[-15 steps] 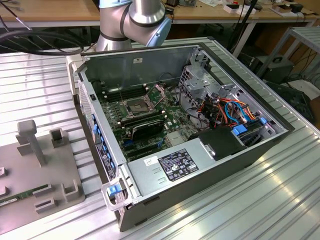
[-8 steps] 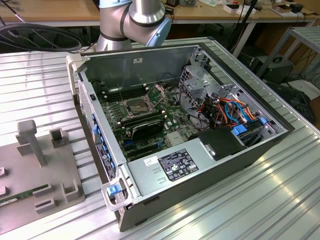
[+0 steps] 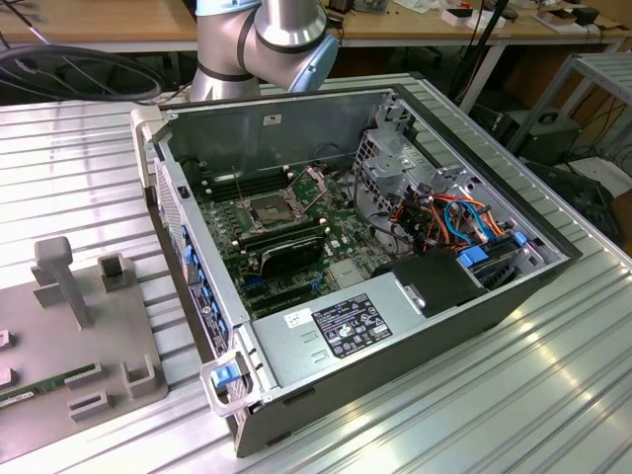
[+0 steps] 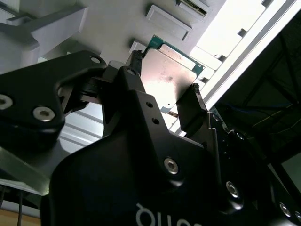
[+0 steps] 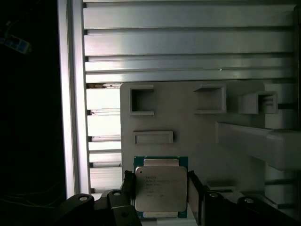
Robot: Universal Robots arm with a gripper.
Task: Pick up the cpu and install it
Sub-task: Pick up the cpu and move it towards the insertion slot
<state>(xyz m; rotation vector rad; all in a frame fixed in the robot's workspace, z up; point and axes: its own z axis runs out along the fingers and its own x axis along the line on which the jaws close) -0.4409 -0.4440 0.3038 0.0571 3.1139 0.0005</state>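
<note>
The cpu (image 5: 160, 189), a thin square chip with a dull silver top on a green edge, lies between my black fingers (image 5: 128, 190) over the grey fixture tray (image 5: 188, 132). My gripper (image 5: 161, 192) has one finger against each of two opposite edges of the chip, shut on it. The second wrist view shows the same grip, with the cpu (image 4: 169, 77) held between the fingertips (image 4: 195, 94) of the gripper (image 4: 165, 74). The chip is lifted off the tray. In the exterior view the dark socket (image 3: 269, 209) sits with its metal frame raised on the motherboard (image 3: 306, 247).
The open computer case (image 3: 395, 326) lies on the ribbed metal table, with cables and drive bays on the exterior view's right. The grey fixture tray (image 3: 59, 346) with raised posts and a green memory stick (image 3: 30, 392) is on the exterior view's left. The arm's base (image 3: 267, 39) stands behind the case.
</note>
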